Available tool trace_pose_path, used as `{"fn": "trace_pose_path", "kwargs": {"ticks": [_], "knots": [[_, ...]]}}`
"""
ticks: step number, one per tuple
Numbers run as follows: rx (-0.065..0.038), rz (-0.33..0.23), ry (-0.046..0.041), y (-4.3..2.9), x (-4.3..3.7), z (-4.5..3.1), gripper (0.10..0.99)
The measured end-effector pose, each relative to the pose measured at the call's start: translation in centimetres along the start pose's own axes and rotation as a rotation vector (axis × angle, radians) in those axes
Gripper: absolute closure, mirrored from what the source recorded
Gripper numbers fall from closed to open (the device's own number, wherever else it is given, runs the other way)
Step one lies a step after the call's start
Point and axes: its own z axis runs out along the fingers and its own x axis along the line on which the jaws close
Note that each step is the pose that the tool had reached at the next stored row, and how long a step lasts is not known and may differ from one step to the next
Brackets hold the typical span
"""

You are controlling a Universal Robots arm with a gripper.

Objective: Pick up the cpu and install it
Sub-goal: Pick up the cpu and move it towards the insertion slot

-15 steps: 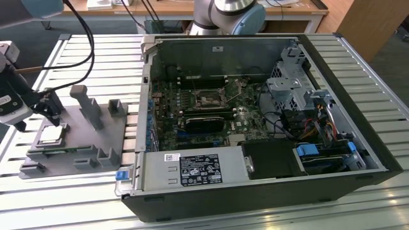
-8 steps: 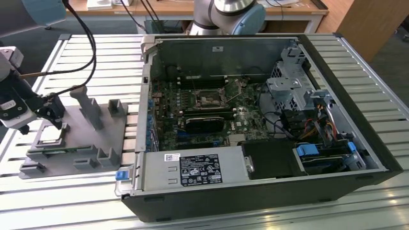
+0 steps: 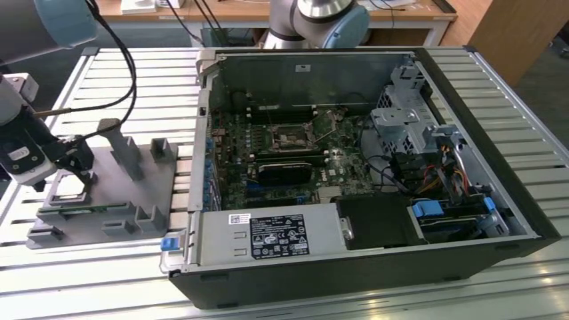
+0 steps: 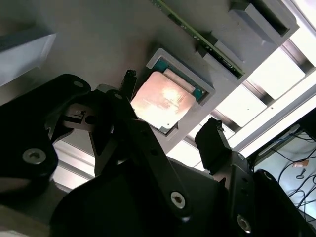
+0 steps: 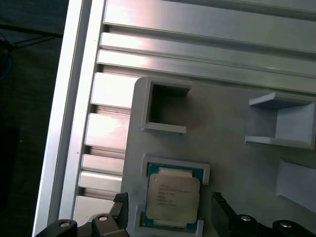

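Spread wide, the claw straddles the cpu in both wrist views, one black finger on each side and neither pinching it. The cpu lies flat, silver top up, in a square pocket of the grey tray. At the exterior view's left the claw hangs low over that tray on the slatted counter, a green memory stick just below it in the frame. An open computer case sits at centre and right.
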Motion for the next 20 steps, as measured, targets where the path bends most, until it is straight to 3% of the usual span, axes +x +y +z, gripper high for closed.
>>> {"fn": "trace_pose_path", "kwargs": {"ticks": [11, 14, 15, 20], "knots": [[0.000, 0.020, -0.0002, 0.00, -0.08, 1.04, 0.325], [0.000, 0.021, 0.0001, 0.02, -0.14, 1.12, 0.337], [0.000, 0.021, 0.0001, 0.02, -0.16, 1.13, 0.408], [0.000, 0.021, 0.0001, 0.06, -0.18, 1.02, 0.408]]}}
